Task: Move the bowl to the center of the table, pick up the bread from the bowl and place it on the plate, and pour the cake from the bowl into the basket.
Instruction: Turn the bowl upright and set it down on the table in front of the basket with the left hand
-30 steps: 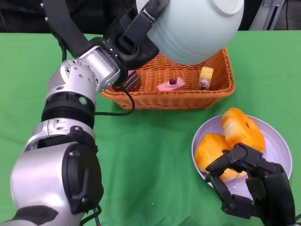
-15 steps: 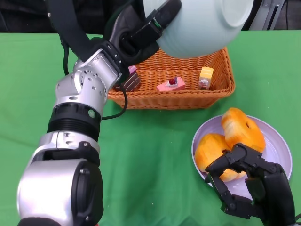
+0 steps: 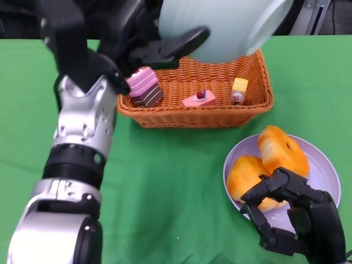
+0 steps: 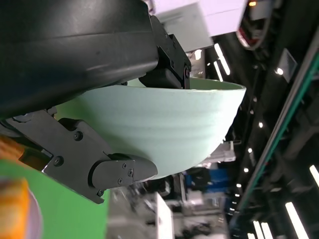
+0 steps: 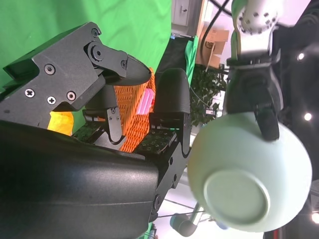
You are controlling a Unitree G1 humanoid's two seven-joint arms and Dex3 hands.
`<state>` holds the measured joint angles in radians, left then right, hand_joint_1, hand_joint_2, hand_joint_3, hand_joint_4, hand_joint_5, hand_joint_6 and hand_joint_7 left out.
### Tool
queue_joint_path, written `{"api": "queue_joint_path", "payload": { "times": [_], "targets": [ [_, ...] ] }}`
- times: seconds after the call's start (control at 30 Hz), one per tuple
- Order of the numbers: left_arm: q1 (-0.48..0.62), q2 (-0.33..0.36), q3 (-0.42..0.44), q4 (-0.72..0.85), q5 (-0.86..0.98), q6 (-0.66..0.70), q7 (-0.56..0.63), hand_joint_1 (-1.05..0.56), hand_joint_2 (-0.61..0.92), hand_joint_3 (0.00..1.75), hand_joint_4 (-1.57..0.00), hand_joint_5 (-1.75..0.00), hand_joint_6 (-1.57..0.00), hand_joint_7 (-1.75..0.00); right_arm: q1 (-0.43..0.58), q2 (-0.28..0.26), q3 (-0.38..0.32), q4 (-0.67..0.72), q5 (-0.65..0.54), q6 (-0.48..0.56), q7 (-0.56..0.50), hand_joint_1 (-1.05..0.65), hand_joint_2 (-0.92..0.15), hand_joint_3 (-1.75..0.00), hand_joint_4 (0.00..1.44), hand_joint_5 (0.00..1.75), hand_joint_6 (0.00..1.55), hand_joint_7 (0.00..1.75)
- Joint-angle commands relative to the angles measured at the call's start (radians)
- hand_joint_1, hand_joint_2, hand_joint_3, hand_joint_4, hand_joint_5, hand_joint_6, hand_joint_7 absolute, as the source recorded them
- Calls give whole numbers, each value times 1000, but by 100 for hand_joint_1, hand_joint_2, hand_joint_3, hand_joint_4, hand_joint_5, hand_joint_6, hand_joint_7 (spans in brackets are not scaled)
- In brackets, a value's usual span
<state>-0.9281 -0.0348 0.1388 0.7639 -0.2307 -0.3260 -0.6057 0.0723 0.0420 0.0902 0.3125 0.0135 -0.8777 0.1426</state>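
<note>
Gripping the pale green bowl (image 3: 220,27) at its rim, the left hand (image 3: 148,44) holds it tipped over the far side of the basket (image 3: 198,113); one black finger (image 3: 181,43) lies along the bowl's outer wall, and the left wrist view shows others hooked over the rim. The bowl is smooth and glazed, with faint horizontal ridges around its wall and a round foot ring that shows in the right wrist view. The basket is rectangular, of woven orange wicker, and stands on the green cloth (image 3: 165,181). Inside it lie three cakes: a pink-and-brown layered slice (image 3: 144,88) at the left end, just below the hand; a small pink piece (image 3: 199,99) with a red topping in the middle; and a yellow piece (image 3: 240,89) to the right.

The right hand (image 3: 291,217) hangs over the near edge of the lilac plate (image 3: 324,170), its fingers (image 3: 269,190) half curled and apart, grasping nothing. The fingertips lie just before the nearer bread (image 3: 245,176); whether they touch it cannot be told. A second bread (image 3: 283,151) leans against the first, farther back on the plate. Both are rounded, orange-yellow and glossy. The plate is round and smooth, set near the basket's right front corner.
</note>
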Motion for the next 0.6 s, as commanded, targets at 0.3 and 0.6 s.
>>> {"api": "queue_joint_path", "payload": {
  "times": [0.3, 0.6],
  "targets": [
    [98, 63, -23, -81, 40, -285, 14, -20, 74, 84, -68, -174, -68, -145, -6, -23, -16, 8, 11, -8, 3, -14, -52, -92, 77, 133, 71, 116],
    [140, 136, -45, 5, 164, -589, 73, -18, 85, 70, -67, -175, -62, -152, -13, -20, -15, 22, 14, -24, 5, -15, -53, -90, 78, 132, 71, 116]
  ]
}}
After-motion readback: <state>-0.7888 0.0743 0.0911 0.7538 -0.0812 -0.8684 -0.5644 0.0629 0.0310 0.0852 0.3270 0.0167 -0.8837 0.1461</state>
